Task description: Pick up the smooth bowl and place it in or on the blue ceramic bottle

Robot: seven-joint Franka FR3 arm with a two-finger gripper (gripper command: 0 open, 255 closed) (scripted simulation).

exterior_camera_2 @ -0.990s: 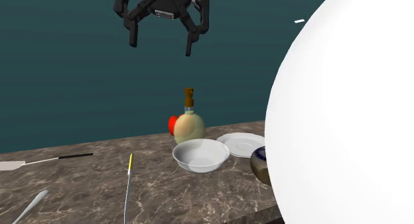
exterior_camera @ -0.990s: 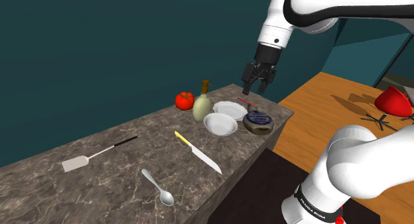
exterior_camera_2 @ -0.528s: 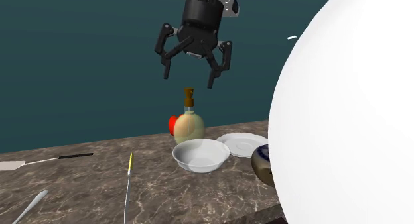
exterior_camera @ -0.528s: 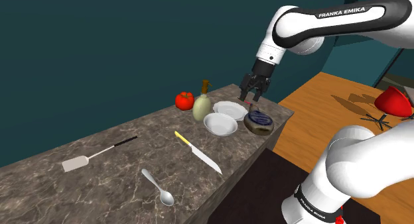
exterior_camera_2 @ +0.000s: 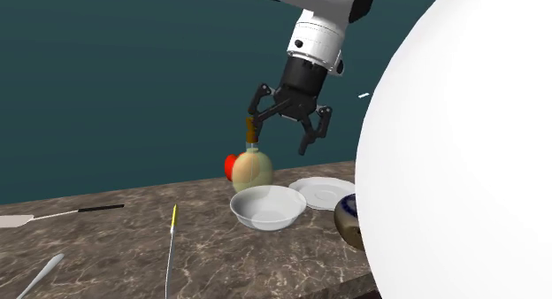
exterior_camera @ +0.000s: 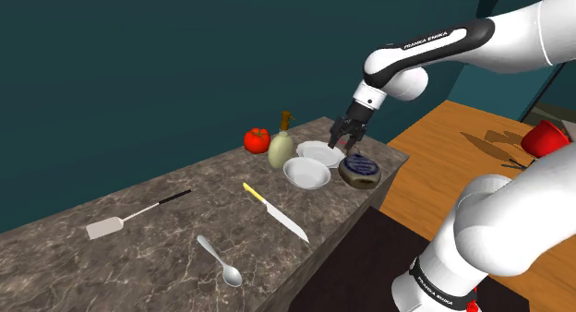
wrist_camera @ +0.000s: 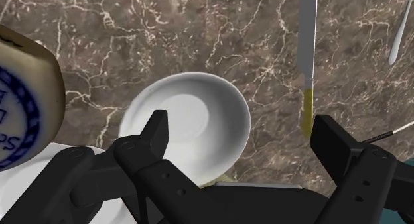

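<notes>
— As seen from the shoulder view: smooth bowl (exterior_camera: 306, 174), plain white, glossy, shallow, round rim, upright, empty. Location?
— On the dark marble counter (exterior_camera: 148, 264), toward its far end. Just beside the blue ceramic bottle (exterior_camera: 359, 170), which is squat, brownish, with a blue pattern on top, on that view's right. Touching or apart, can't tell.
— Other neighbours?
— White plate (exterior_camera: 319, 153) just behind the bowl. Beige bottle (exterior_camera: 281, 149) with brown stopper at back left, red tomato (exterior_camera: 257, 139) just past that. Yellow-handled knife (exterior_camera: 274, 211) nearer the camera. Spoon (exterior_camera: 220, 261) and spatula (exterior_camera: 104, 228) further along, well apart from the bowl.
— Gripper?
— Gripper (exterior_camera: 346, 144) spread wide, grasping nothing. Hanging above the plate and the blue ceramic bottle, clear of the counter, pointing down at a slight tilt. From the wrist view, bowl lying below, closer to one of the fingers (wrist_camera: 156, 133), untouched.
— Arm?
— Arm (exterior_camera: 434, 42) coming in from the shoulder view's upper right, forearm sloping down to the wrist, black lettering along it.
</notes>
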